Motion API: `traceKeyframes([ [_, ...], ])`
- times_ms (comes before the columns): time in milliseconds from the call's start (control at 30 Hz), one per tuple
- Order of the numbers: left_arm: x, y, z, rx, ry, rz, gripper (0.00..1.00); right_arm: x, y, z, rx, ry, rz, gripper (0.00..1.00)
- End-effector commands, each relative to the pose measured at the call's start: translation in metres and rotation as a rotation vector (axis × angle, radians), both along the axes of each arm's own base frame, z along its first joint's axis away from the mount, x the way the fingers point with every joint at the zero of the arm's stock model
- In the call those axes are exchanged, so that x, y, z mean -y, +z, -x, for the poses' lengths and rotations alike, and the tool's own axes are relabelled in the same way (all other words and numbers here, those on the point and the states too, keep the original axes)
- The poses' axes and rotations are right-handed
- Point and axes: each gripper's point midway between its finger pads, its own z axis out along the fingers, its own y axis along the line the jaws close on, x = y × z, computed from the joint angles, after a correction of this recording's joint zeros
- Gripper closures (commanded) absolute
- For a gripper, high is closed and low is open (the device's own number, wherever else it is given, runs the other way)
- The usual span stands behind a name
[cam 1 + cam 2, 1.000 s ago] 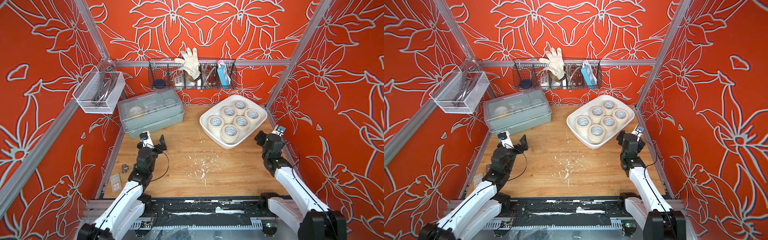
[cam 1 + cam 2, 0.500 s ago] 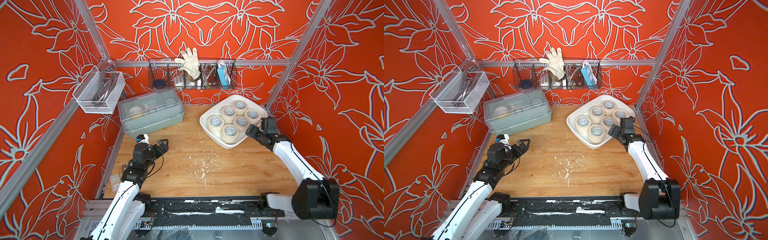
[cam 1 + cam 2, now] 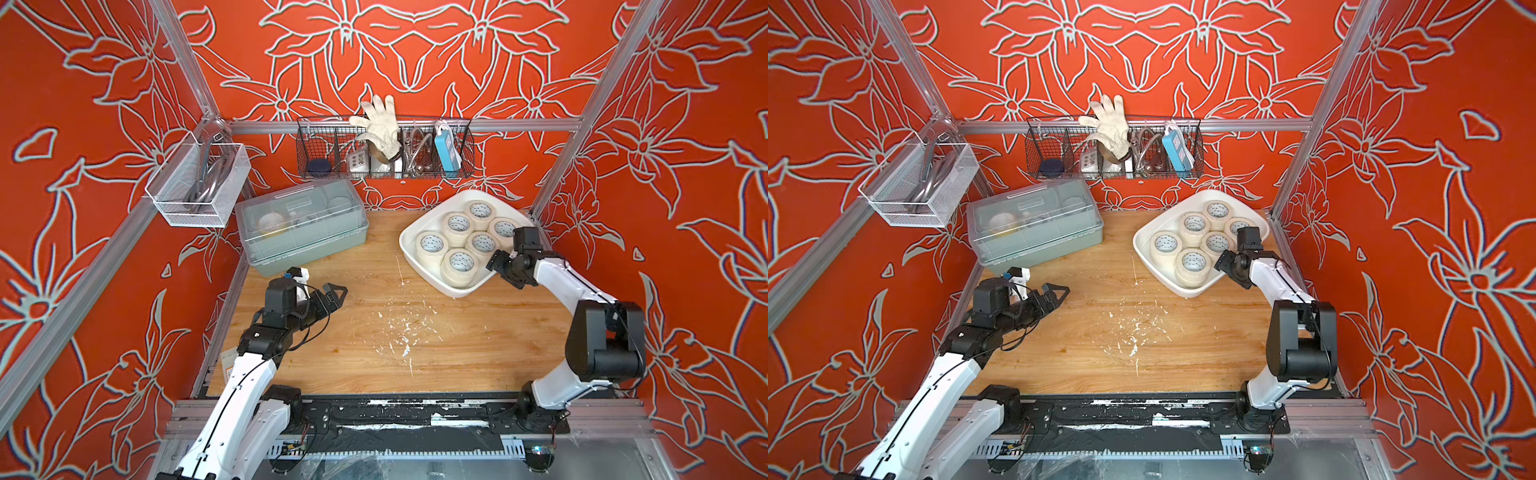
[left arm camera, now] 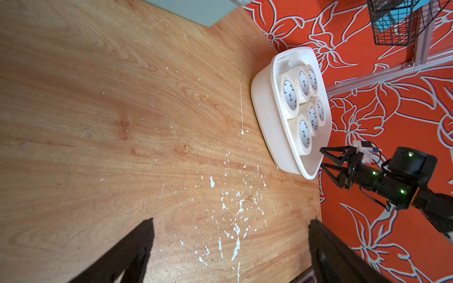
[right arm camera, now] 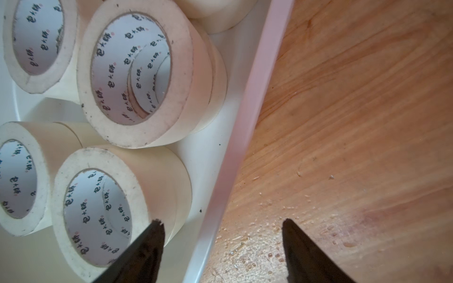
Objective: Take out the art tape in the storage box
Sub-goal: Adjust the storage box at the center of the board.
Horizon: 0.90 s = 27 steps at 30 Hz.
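Shallow glossy white plastic storage box point(image 3: 422, 273) at the wooden table's point(image 3: 374, 353) far right, long axis slanting near-left to far-right, cream art tape rolls point(image 3: 482, 243) stacked flat inside, printed white cores up, my right end effector point(image 5: 221, 221) released astride its rim, left end effector point(image 3: 334, 297) released

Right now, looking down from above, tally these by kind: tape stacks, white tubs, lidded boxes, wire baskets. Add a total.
Tape stacks: 6
White tub: 1
Lidded box: 1
Wire baskets: 2
Total: 10
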Motion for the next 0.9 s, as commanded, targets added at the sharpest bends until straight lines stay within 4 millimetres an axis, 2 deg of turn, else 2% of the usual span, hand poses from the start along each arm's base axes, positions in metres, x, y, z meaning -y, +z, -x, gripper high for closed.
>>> traceKeyframes([
  [0,0.006,0.008,0.005,0.002,-0.051,-0.009,0.05,0.002,-0.005,-0.012,-0.007,-0.005,-0.018,0.27],
  [233,0.012,0.013,0.004,-0.008,-0.080,-0.062,0.07,0.005,-0.015,-0.016,-0.026,0.008,-0.002,0.52],
  [500,0.024,0.016,0.004,-0.017,-0.138,-0.152,0.10,0.005,-0.013,-0.009,-0.032,0.060,0.023,0.98],
  [533,0.026,0.017,0.004,-0.016,-0.148,-0.160,0.11,0.003,-0.012,-0.008,-0.033,0.070,0.020,1.00],
  [867,0.044,0.019,0.004,-0.016,-0.240,-0.222,0.12,-0.021,0.013,0.004,-0.010,0.288,0.031,1.00],
])
